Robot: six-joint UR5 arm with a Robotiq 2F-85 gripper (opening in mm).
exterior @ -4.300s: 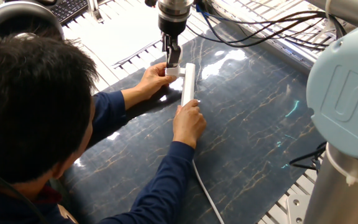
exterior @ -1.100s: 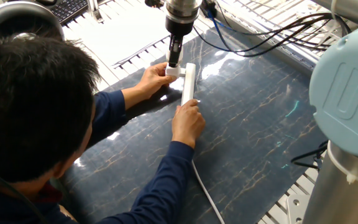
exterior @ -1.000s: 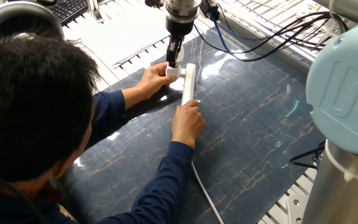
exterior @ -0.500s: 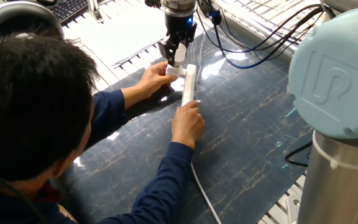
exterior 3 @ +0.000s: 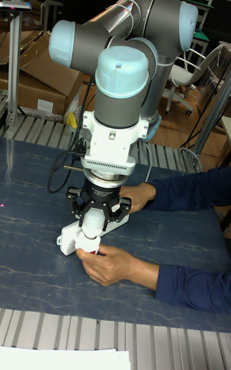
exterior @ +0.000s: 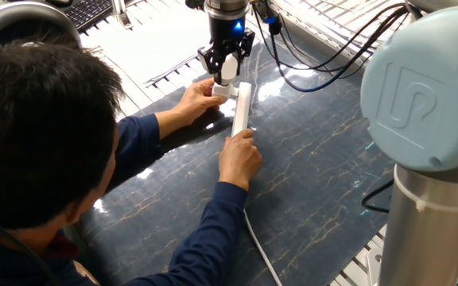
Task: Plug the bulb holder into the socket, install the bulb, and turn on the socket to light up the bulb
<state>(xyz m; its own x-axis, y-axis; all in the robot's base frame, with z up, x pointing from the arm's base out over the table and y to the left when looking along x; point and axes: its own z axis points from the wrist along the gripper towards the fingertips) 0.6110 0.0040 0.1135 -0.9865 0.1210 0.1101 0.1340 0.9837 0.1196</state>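
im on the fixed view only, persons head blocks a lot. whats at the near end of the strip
Observer: In the tall view a red switch shows at the socket end, by the person's hand.
Operator: is the bulb in the gripper
Observer: Yes, the bulb sits upright between the gripper fingers.
Operator: other hand?
Observer: It rests behind the gripper, against the socket's far side.

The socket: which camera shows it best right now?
The fixed view: the socket lies along the mat, its cord trailing toward the camera, a hand on each side. In the tall fixed view the claw hides part of it.
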